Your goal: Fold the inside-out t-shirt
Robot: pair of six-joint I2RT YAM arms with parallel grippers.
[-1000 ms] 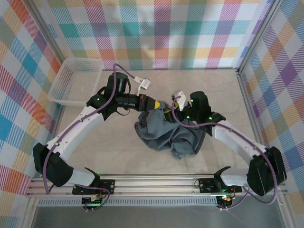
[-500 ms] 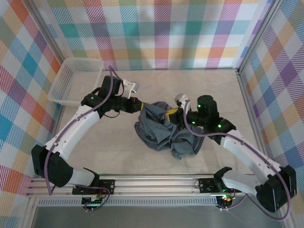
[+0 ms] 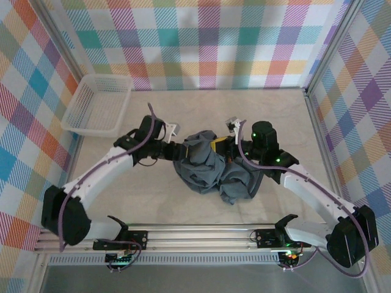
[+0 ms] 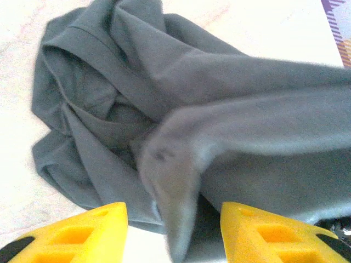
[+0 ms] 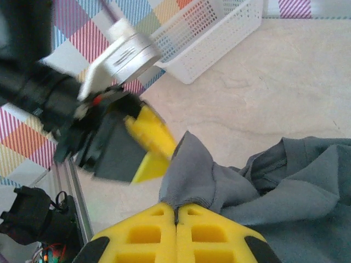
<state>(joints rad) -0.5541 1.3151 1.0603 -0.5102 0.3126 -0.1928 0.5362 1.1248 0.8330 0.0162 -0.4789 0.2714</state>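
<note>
The slate blue-grey t-shirt (image 3: 208, 172) lies crumpled in the middle of the table. My left gripper (image 3: 185, 146) is at its left upper edge and stands open. In the left wrist view a blurred fold of the t-shirt (image 4: 170, 181) hangs between the two yellow fingers (image 4: 82, 233), which stay apart. My right gripper (image 3: 221, 145) is at the shirt's top, shut on a peaked corner of the t-shirt (image 5: 189, 164) right at the fingertips of the right gripper (image 5: 176, 211). The left gripper (image 5: 148, 148) shows just beyond that corner.
A white lattice basket (image 3: 98, 105) stands at the back left, also in the right wrist view as the basket (image 5: 214, 38). Checkered walls enclose the table on three sides. Bare tabletop (image 3: 275, 116) lies behind and to the right of the shirt.
My left arm has drawn back left and come down lower, its gripper now open at the shirt's left edge. The right gripper has shifted slightly and has closed on the cloth.
</note>
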